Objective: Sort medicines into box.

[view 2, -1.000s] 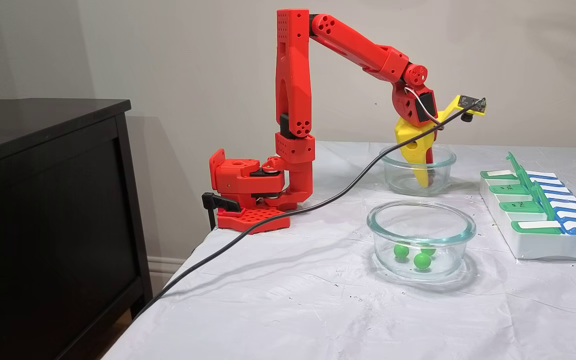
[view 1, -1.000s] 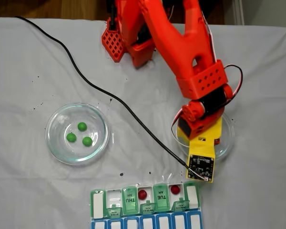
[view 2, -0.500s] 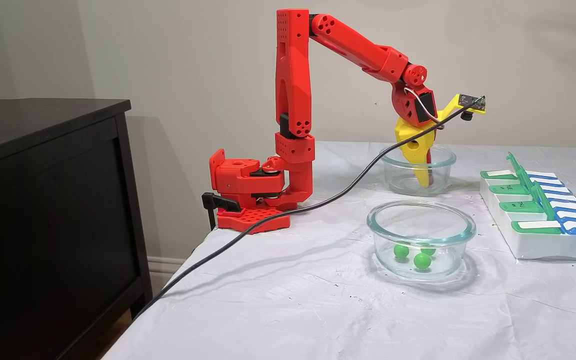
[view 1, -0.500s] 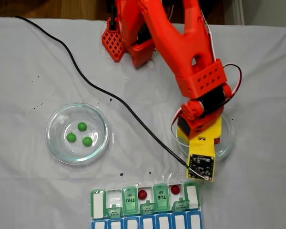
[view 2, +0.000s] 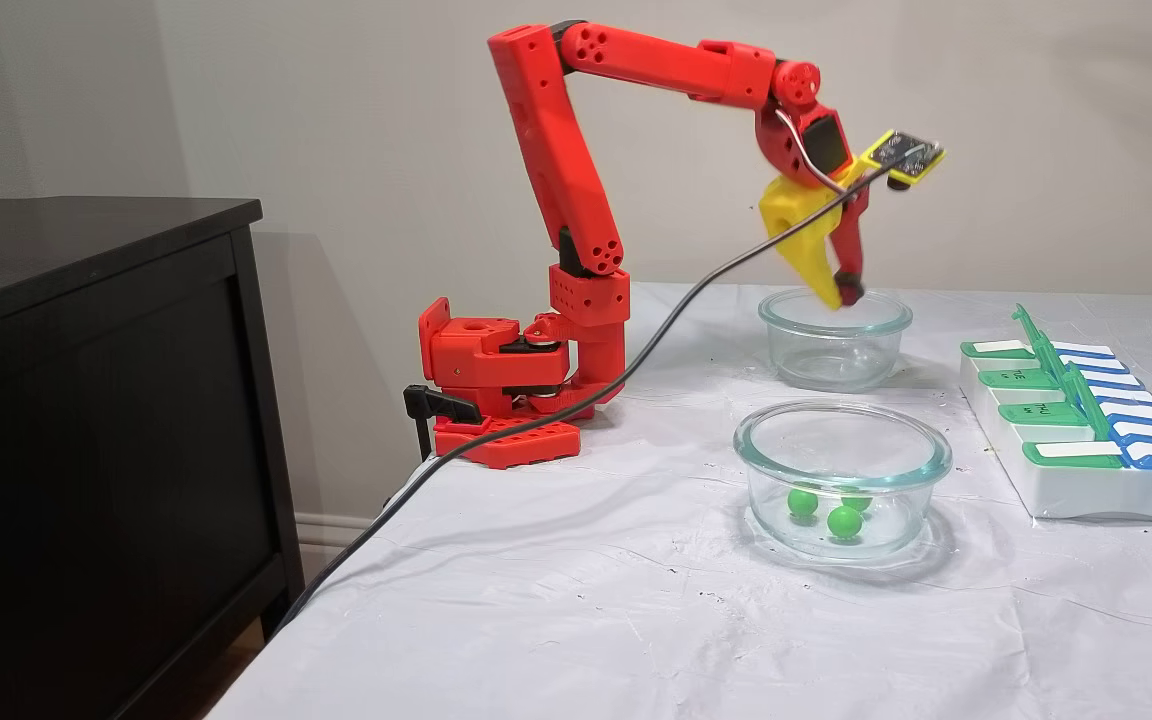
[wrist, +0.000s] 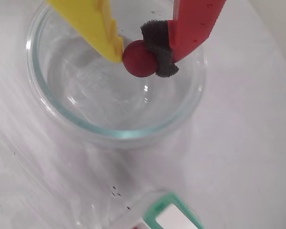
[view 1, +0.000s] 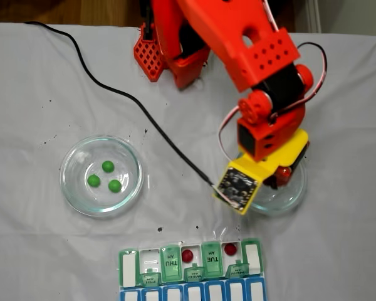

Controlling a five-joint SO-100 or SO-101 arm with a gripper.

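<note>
So a second ago the gripper point(view 1: 282, 177) was buried down inside the far glass bowl point(view 1: 287, 199), and now in a fixed view from above the whole arm has pulled up and swung a bit, so the yellow wrist block with its little circuit board sits over the bowl's rim instead of hiding it. That reads to me like the pick worked and the carry toward the pill box point(view 1: 191, 268) comes next, below the gripper in this view, where two dark red pills point(view 1: 187, 255) already sit in open compartments of the green translucent row. Off to the gripper's left, the other glass bowl point(view 1: 101, 175) has three bright green pills point(view 1: 108, 166) untouched. In the wrist view the jaws are pinched on the last red pill point(wrist: 139, 58): a smooth matte little ball squeezed between the hard yellow plastic finger point(wrist: 93, 24) and a scrap of dark spongy foam on the red finger point(wrist: 195, 21), hanging just above the empty clear bowl, which has a thick rounded greenish rim. A corner of the box peeks in at the bottom edge. In the side fixed view the fingertips point(view 2: 841, 295) hover right at the rim of that bowl, clear of the glass, with the box point(view 2: 1086, 440) well off to the right on the wrinkly white tablecloth point(view 2: 586, 600). Round and tiny, so I'd guess it rolls out easily if the squeeze loosens.
</note>
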